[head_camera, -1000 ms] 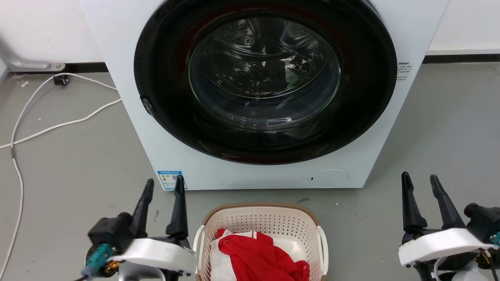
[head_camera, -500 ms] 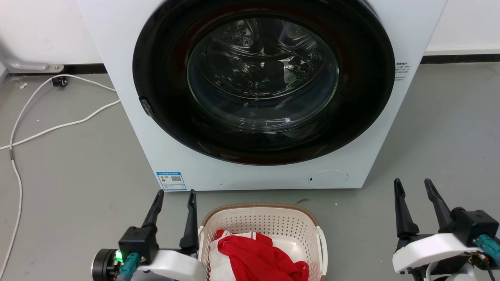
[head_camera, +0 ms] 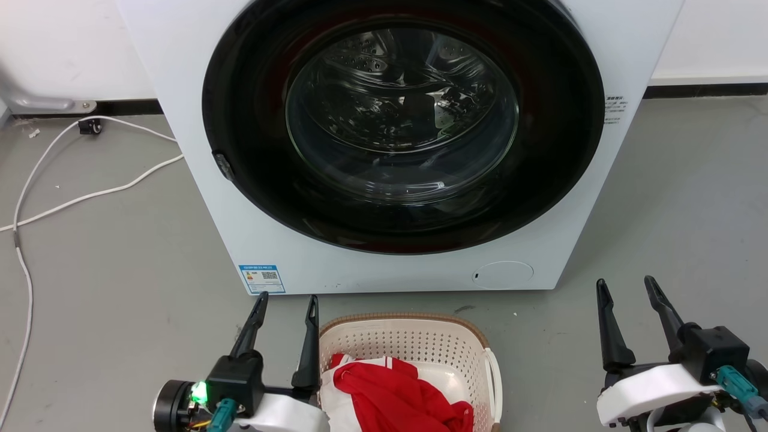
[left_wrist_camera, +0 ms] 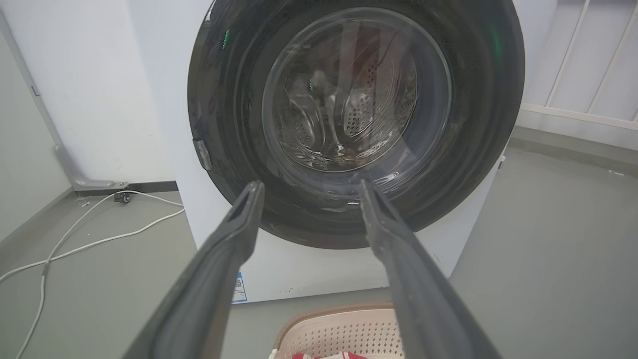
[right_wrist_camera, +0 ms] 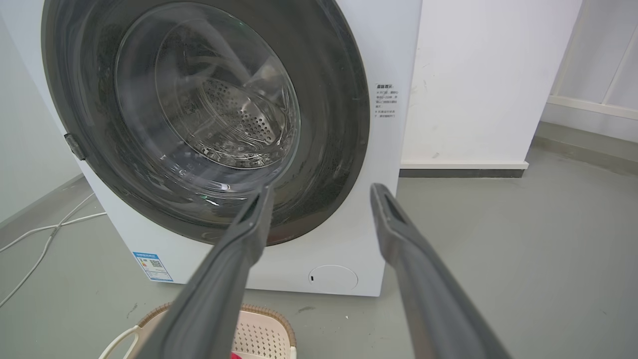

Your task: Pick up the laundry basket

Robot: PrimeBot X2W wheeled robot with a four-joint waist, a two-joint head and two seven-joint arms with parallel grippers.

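The laundry basket stands on the floor at the bottom centre of the head view, cream with perforated walls, a brown rim and a white handle on its right side. Red and white cloth lies inside it. My left gripper is open right beside the basket's left edge, its inner finger over the left side. My right gripper is open well to the basket's right, apart from it. The basket's far rim shows low between the open fingers of my left gripper. My right gripper is open above the bare floor.
A white front-loading washing machine with a round dark glass door stands just behind the basket. White cables trail over the grey floor at the left. A white wall with a dark skirting runs behind.
Both grippers have moved inward and down the view. The left one came right up against the basket's left side; the right one shifted slightly left. The view has also shifted a little.
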